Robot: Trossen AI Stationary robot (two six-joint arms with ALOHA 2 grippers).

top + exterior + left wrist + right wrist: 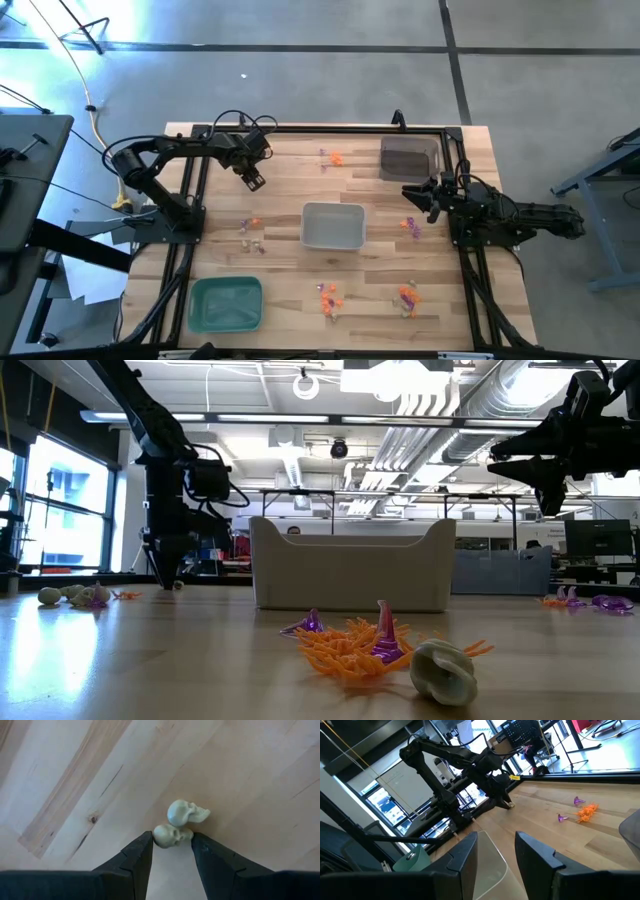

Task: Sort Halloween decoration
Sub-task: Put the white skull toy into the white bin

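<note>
Skull (172, 836) between open left gripper (172, 851) fingertips, ungripped.

Left claw (254, 181) lowered to the tabletop, fingers parted, right claw (412, 196) raised, fingers apart

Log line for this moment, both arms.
left gripper: open, fingertips flanking pale skull | right gripper: open, empty, raised | trays: no trinkets seen inside
</note>
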